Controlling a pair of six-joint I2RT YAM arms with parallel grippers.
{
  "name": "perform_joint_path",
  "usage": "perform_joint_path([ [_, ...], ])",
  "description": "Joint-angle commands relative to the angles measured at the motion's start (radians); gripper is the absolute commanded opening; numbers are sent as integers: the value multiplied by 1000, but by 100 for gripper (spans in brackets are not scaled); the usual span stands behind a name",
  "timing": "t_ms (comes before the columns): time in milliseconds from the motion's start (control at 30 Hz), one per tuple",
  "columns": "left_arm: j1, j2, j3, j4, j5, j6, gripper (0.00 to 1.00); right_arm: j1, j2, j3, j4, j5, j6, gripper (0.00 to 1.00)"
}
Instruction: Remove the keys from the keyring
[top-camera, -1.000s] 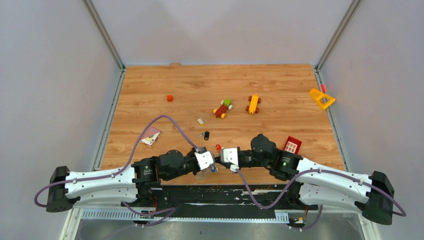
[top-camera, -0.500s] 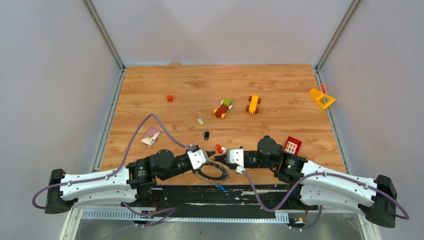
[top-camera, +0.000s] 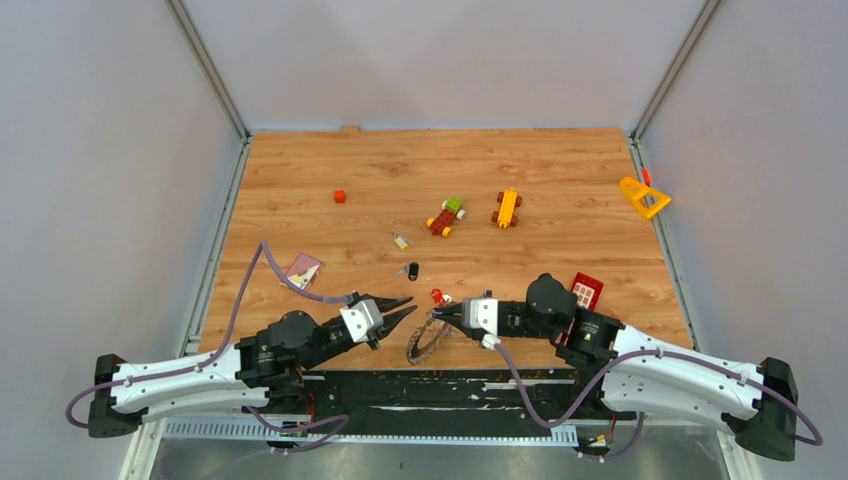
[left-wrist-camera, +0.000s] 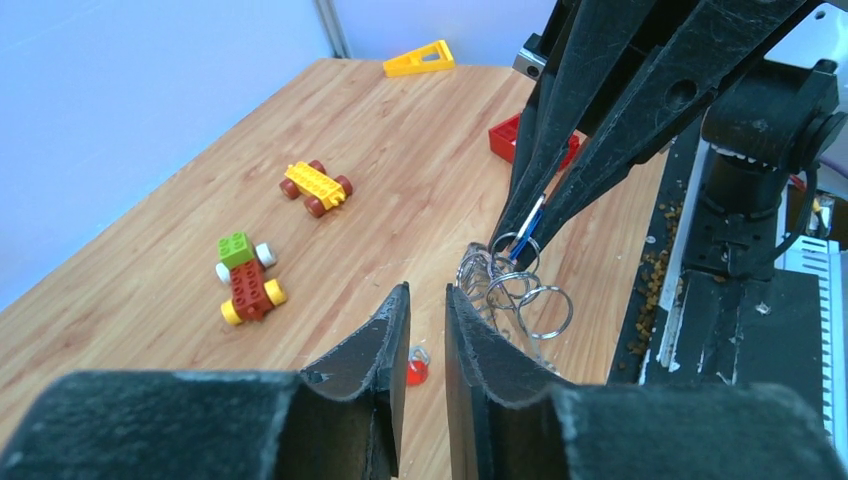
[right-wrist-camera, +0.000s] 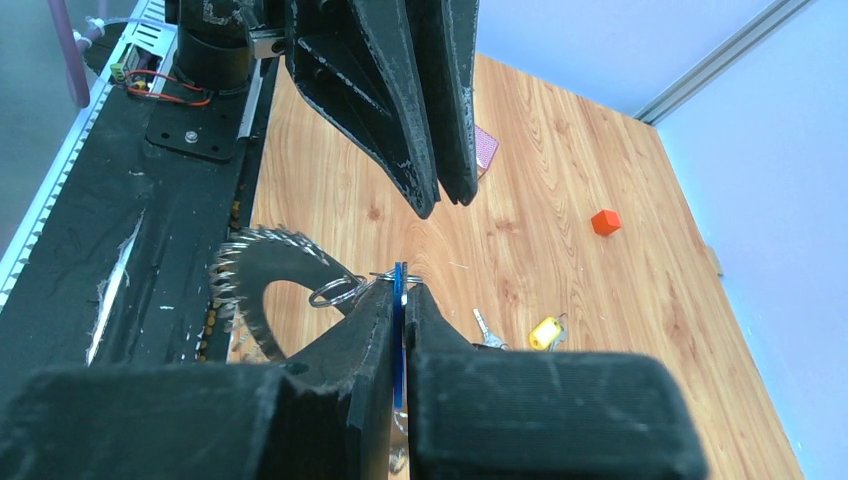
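On wooden table (top-camera: 500, 160), grey walls (top-camera: 440, 60) around | left hand (top-camera: 408, 307) slightly apart | right hand (top-camera: 437, 313) clamped on blue key (right-wrist-camera: 399, 285)

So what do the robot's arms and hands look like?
The left arm and right arm have white shells and chunky black joints, each trailing a purple cable. The left hand and right hand are white blocks with two long, black, pointy fingers.
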Motion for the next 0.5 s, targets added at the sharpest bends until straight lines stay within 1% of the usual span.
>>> perform_joint_path([
  [0,-4,-18,-34,107,26,-40,27,5,-54,-24,82,-11,-23,0],
  [300,-4,0,-78,195,105,-71,31,3,-125,-56,99,-50,-58,0],
  [467,-4,52,-92,270,148,-97,32,4,-131,-57,102,-70,-62,0],
])
